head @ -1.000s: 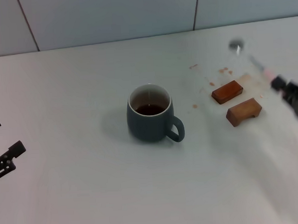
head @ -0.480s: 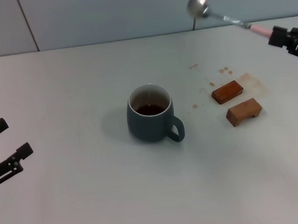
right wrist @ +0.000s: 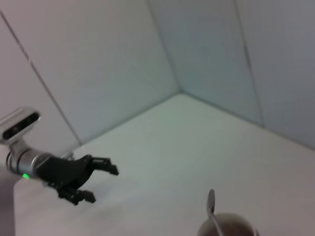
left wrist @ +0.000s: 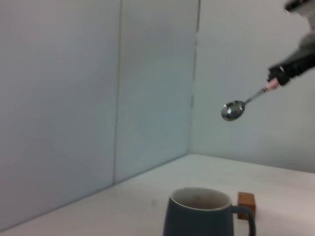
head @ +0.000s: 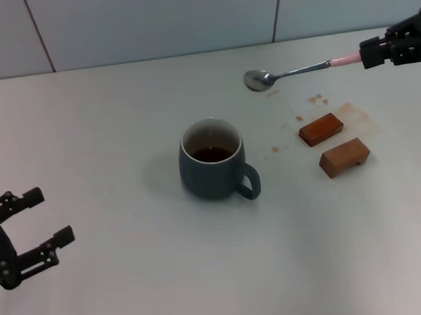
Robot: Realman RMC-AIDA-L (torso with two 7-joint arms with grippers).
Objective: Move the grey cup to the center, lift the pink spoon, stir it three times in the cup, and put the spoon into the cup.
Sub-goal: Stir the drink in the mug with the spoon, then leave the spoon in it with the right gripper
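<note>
The grey cup (head: 213,168) stands mid-table with brown liquid inside, its handle toward the front right. It also shows in the left wrist view (left wrist: 203,214) and at the edge of the right wrist view (right wrist: 229,227). My right gripper (head: 378,52) is shut on the pink handle of the pink spoon (head: 294,72) and holds it in the air, bowl pointing left, behind and to the right of the cup. The spoon also shows in the left wrist view (left wrist: 235,109) and the right wrist view (right wrist: 211,206). My left gripper (head: 38,217) is open and empty at the front left, and shows in the right wrist view (right wrist: 101,182).
Two brown wooden blocks (head: 321,129) (head: 345,157) lie right of the cup, with small brown stains (head: 316,98) around them. A tiled wall (head: 154,23) runs along the back of the table.
My right gripper has swung the spoon up and left, so its bowl now hangs higher and nearer the cup. My left gripper has moved further into view at the front left.
</note>
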